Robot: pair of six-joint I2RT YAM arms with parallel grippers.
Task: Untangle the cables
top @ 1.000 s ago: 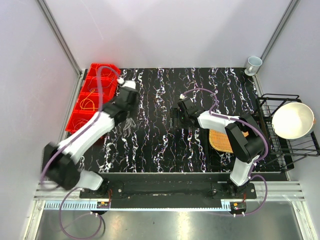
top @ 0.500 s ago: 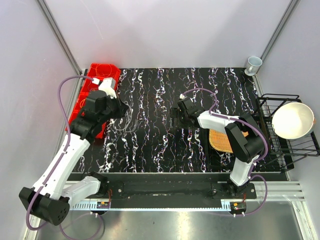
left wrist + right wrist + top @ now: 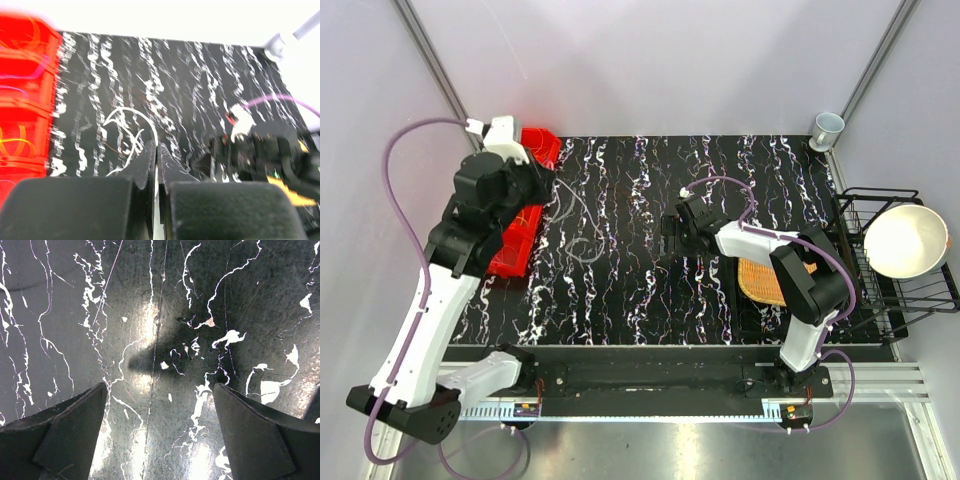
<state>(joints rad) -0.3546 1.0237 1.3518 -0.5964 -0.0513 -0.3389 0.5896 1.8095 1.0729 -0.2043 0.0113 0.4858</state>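
Observation:
My left gripper (image 3: 542,183) is raised beside the red bin (image 3: 508,250), shut on a whitish-grey cable (image 3: 572,225) that trails down in a loose loop onto the black marbled table. In the left wrist view the jaws (image 3: 156,150) are closed with the white cable (image 3: 131,125) pinched between them, and a thin red wire (image 3: 111,148) lies by its loop. Orange and yellow cables (image 3: 15,145) sit coiled in the bin (image 3: 30,100). My right gripper (image 3: 670,235) is open and empty, low over the table's middle (image 3: 159,405).
A woven mat (image 3: 765,282) lies right of centre under the right arm. A black wire rack (image 3: 865,265) holding a white bowl (image 3: 905,240) stands at the right edge. A cup (image 3: 827,128) is at the far right corner.
My left arm has lifted and swung back left toward the red bin, drawing the whitish-grey cable out across the table. The right arm has not moved.

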